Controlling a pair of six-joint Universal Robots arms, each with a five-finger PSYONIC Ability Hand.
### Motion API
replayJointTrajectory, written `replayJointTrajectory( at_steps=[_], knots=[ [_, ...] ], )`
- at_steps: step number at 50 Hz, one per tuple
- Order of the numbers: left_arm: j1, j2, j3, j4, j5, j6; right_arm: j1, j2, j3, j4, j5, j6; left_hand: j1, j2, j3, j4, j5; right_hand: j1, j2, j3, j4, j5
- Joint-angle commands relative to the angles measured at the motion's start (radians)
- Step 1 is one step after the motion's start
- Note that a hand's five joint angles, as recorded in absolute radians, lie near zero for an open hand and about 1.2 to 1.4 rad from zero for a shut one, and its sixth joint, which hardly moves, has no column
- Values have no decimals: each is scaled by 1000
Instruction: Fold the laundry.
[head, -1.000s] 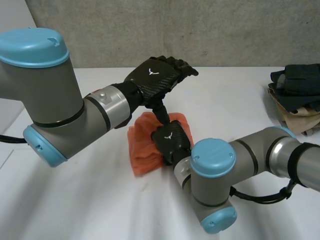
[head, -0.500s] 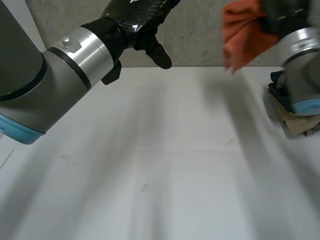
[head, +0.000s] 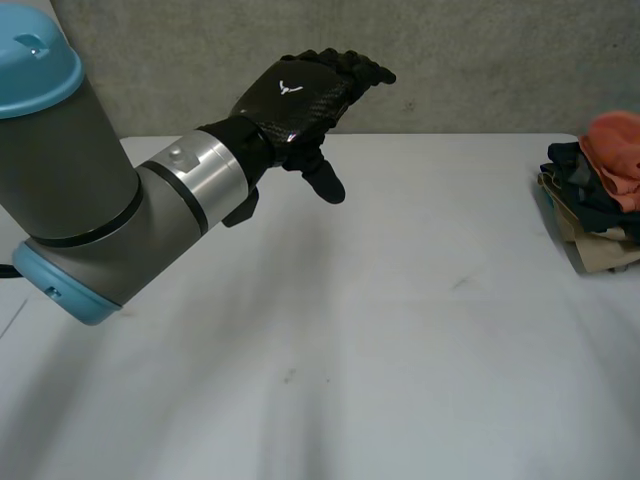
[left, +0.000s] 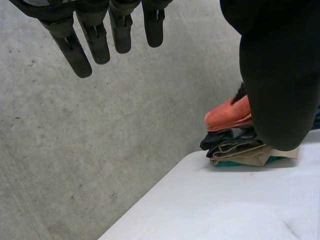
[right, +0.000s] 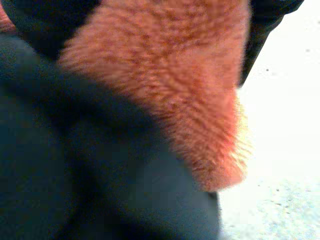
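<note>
One white bench (head: 400, 350), one pile of folded laundry (head: 585, 232), one orange cloth (head: 615, 150) topping it, dark blue, tan and teal layers (left: 235, 147) beneath, too tightly stacked to count, one left hand (head: 295, 100), one grey arm (head: 80, 200).

A fuzzy orange cloth (right: 165, 95) sits very near the camera; it lies against dark fabric (right: 75, 175), touching it. Just beside both, a strip of the concrete wall (right: 285, 150) shows.
</note>
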Motion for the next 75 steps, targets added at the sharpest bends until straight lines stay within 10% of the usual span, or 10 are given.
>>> replayJointTrajectory(
  at_steps=[1, 6, 18, 25, 40, 54, 64, 75],
  knots=[
    [-2, 3, 11, 2, 0, -1, 9, -185, 31, 67, 81, 69, -16, -33, -35, -26, -45, -200, -259, -310, -316, -441],
    [-11, 10, 10, 0, -1, -1, 6, -274, 48, 157, 144, 139, -16, -33, -35, -26, -45, -200, -259, -310, -316, -441],
    [-53, 47, -22, -9, 0, -7, -31, -435, 72, 490, 617, -109, -16, -33, -35, -26, -45, -200, -259, -310, -316, -441],
    [-51, 95, -16, 2, 5, -10, -27, -498, 45, 275, 759, -283, -20, -36, -39, -30, -49, -200, -259, -310, -316, -441],
    [64, 193, 16, 14, -261, -43, 401, -756, 376, 13, 419, -34, -20, -36, -39, -30, -49, -200, -259, -310, -316, -441],
    [317, 260, -307, 63, -370, 39, 688, -698, 483, 156, 562, -34, -20, -36, -39, -30, -49, -200, -259, -310, -316, -441],
    [565, -49, -328, 92, -454, 341, 705, -653, 598, 153, 566, -40, -20, -36, -39, -30, -49, -200, -259, -310, -316, -441],
    [684, -277, -219, 181, -489, 388, 684, -649, 657, 145, 567, -43, -20, -36, -39, -30, -49, -200, -259, -310, -316, -441]
  ],
)
